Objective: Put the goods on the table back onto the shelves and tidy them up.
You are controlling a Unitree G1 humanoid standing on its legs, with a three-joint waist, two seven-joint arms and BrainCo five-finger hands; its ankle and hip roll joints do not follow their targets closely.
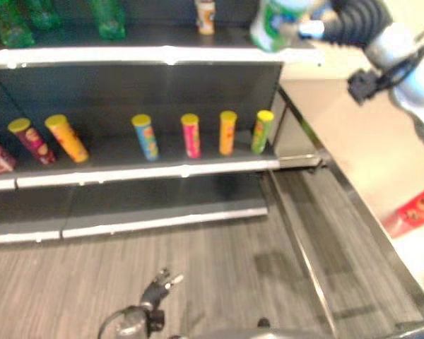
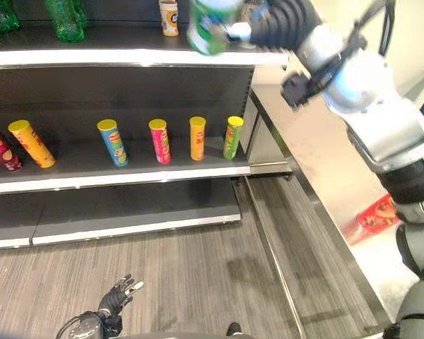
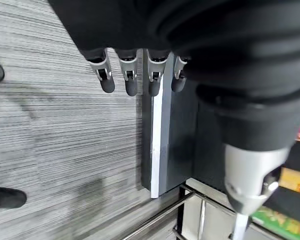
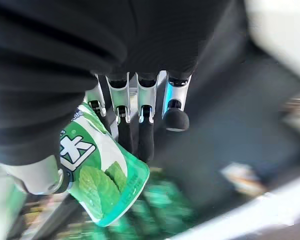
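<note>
Right hand (image 2: 258,27): fingers curled round the green-and-white container (image 2: 210,27), held tilted above the front edge of the top shelf (image 2: 113,56).
Container: off the table (image 2: 318,155), not yet set down.
Risk: set on the lip while tilted, it could tip off the shelf.
Neighbours: green bottles (image 2: 65,18) and a small cup (image 2: 169,17) stand close; a wide sweep may knock them.
Left hand (image 3: 130,75): fingers straight, idle, low over the floor.
Remaining: red packet (image 2: 377,215) on the table.
</note>
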